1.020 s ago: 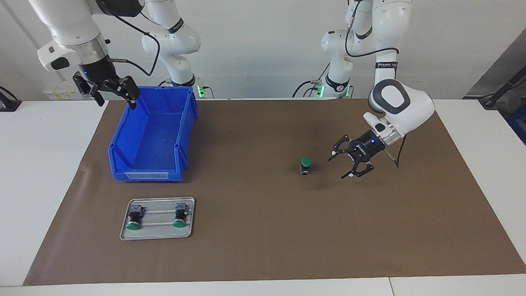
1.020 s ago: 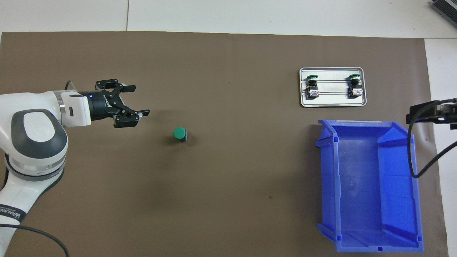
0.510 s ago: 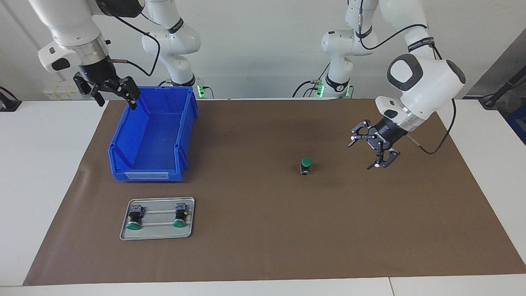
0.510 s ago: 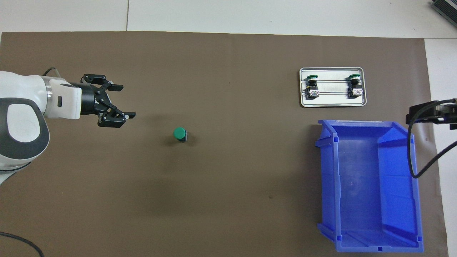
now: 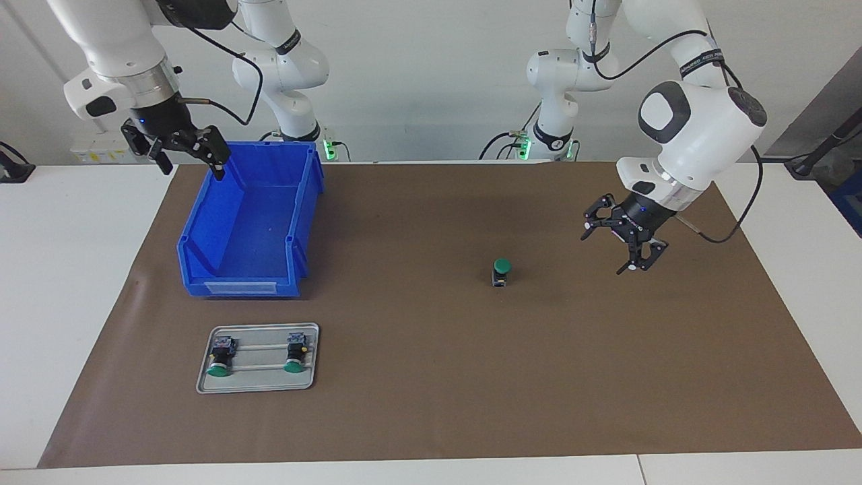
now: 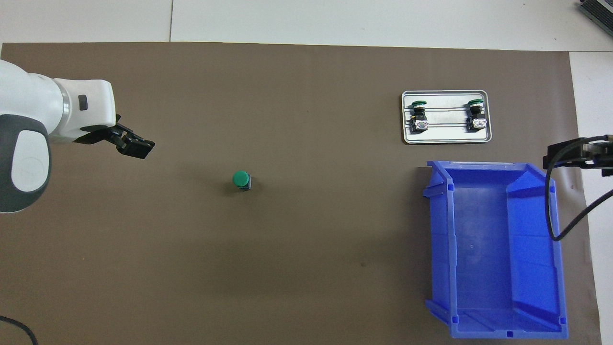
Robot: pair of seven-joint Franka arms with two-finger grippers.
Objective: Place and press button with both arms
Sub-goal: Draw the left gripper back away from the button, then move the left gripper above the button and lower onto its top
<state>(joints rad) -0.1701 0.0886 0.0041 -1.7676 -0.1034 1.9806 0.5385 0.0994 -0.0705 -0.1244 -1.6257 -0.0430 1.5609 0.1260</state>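
Facing view, mid-frame: button (image 5: 501,272) standing upright, tippy if I bump it. Left gripper (image 5: 625,244) spread, empty; right gripper (image 5: 176,149) upper left, also spread.

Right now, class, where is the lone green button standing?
The green button stands upright on the brown mat, alone toward the left arm's end, apart from the open left claw.

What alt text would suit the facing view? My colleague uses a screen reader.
A green-capped button stands alone on a brown mat; the open left gripper hangs above the mat beside it. The open right gripper waits over a blue bin's rim, and a metal tray holds two more buttons.
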